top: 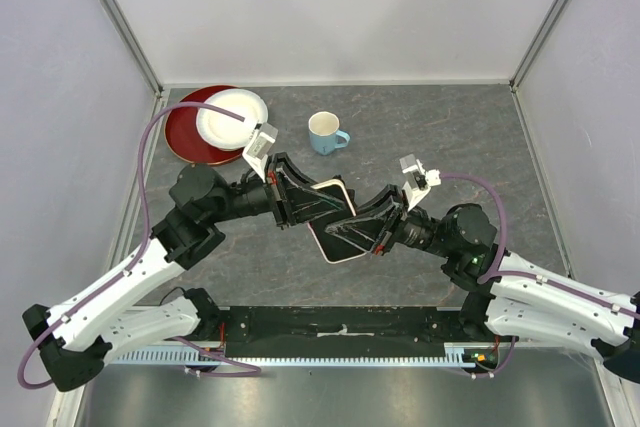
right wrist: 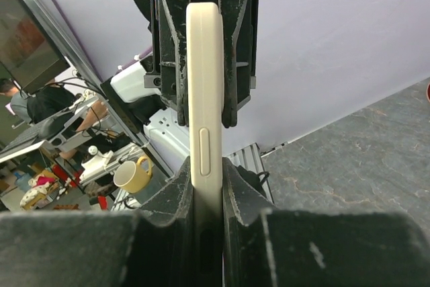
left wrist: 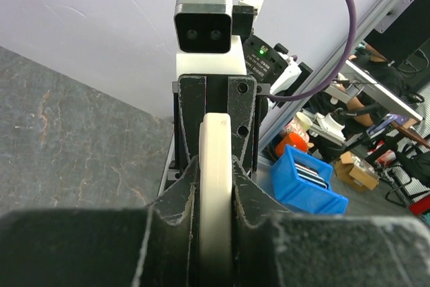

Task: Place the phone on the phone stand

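Note:
The phone [top: 337, 209] is held in the air above the middle of the table, pale beige rim around a dark face, gripped from both ends. My left gripper [top: 308, 200] is shut on its left end; in the left wrist view the pale edge of the phone [left wrist: 216, 159] sits clamped between my left gripper's [left wrist: 216, 189] jaws. My right gripper [top: 360, 229] is shut on the other end; in the right wrist view the phone [right wrist: 203, 85] stands edge-on in my right gripper [right wrist: 207, 183], side button showing. The phone stand is mostly hidden behind the phone.
A red plate [top: 185, 132] with a white plate [top: 232, 117] on it lies at the back left. A light blue mug [top: 325, 133] stands behind the phone. Pale walls enclose the grey table [top: 450, 137] on three sides.

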